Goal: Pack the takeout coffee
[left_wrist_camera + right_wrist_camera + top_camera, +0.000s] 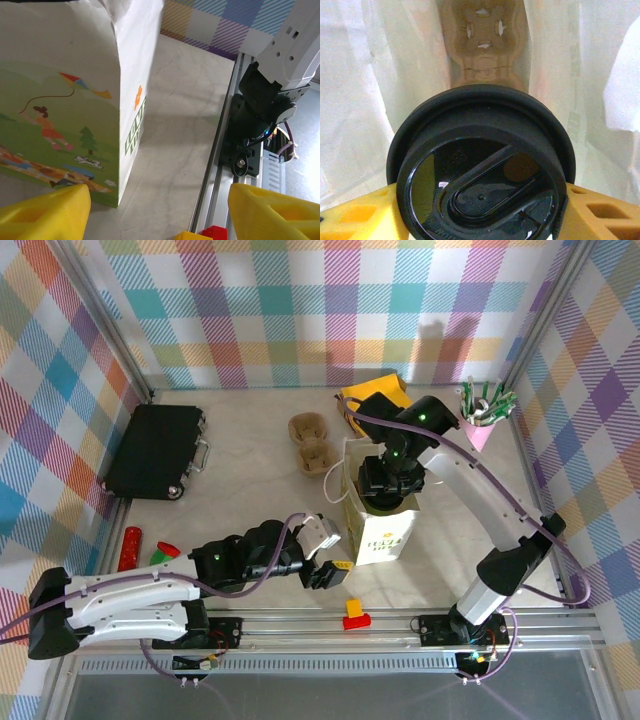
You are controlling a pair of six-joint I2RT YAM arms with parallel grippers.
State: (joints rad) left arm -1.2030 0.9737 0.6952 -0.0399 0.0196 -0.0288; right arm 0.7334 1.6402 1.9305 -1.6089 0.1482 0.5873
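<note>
Black-lidded takeout coffee (480, 165), in right claw (480, 217), inside bag (370, 75) (lettering illegible).

1. My left gripper (160, 215) hangs well above the table (185, 100), its yellow fingers (45, 212) spread wide with bare tabletop between them.
2. A white paper bag (65, 100) stands upright just beyond my left-hand finger, printed with a kite, a child and green hills.
3. An aluminium rail (215, 170) edges the table on the right, carrying the other arm's black base (260, 115).
4. A red block (215, 232) sits at the bottom edge.
</note>
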